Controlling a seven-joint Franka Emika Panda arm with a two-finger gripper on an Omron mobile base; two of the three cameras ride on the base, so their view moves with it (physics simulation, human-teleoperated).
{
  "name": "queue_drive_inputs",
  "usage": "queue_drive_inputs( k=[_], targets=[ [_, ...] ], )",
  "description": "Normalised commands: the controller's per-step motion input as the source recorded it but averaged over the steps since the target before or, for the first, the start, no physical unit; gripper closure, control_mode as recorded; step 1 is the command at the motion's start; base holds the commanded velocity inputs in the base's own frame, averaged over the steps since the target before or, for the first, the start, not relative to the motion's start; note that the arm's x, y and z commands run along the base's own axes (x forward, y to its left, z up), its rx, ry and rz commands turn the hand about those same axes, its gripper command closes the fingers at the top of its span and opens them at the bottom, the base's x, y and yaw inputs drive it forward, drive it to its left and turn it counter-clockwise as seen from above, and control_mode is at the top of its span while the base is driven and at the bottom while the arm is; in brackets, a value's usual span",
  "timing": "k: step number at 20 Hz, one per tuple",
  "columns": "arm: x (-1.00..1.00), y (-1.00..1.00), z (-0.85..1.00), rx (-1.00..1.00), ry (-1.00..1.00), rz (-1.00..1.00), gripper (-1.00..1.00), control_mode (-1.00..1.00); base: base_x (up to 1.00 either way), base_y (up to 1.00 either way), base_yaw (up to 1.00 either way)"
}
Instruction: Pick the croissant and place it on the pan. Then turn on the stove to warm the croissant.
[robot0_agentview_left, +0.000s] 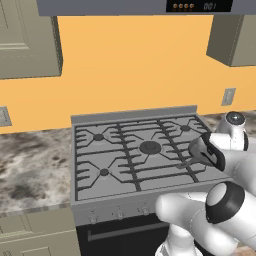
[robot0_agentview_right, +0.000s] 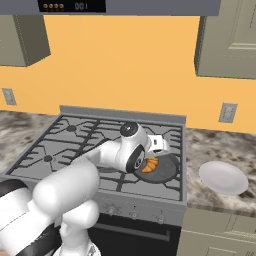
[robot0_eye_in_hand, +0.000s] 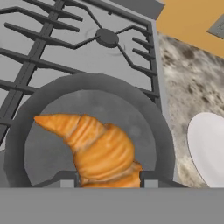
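croissant in pan, front right burner

nearest: my end effector (robot0_eye_in_hand: 109, 178), tips set on either side of the croissant (robot0_eye_in_hand: 94, 146), closed on its near end. the croissant lies inside the pan (robot0_eye_in_hand: 43, 109), curved, one horn pointing left in the hand view. the pan sits on the grates at the front right of the stove (robot0_agentview_left: 130, 155). beyond: a rear burner (robot0_eye_in_hand: 107, 37). on the marbled tabletop (robot0_agentview_right: 210, 145) right of the stove, a white plate (robot0_agentview_right: 223, 178). farthest: orange wall (robot0_agentview_right: 125, 65).
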Motion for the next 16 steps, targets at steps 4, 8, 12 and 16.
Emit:
queue_drive_inputs(
  k=[4,8,12,16],
  targets=[
    [0.0,0.0,-0.1,0.0,0.0,0.0,-1.0,-1.0,0.0,0.0,0.0],
    [0.0,0.0,-0.01,0.0,0.0,0.0,-1.0,-1.0,0.0,0.0,0.0],
    [0.0,0.0,-0.01,0.0,0.0,0.0,-1.0,-1.0,0.0,0.0,0.0],
    [0.0,-0.01,0.0,0.0,0.0,0.0,-1.0,-1.0,0.0,0.0,0.0]
  ],
)
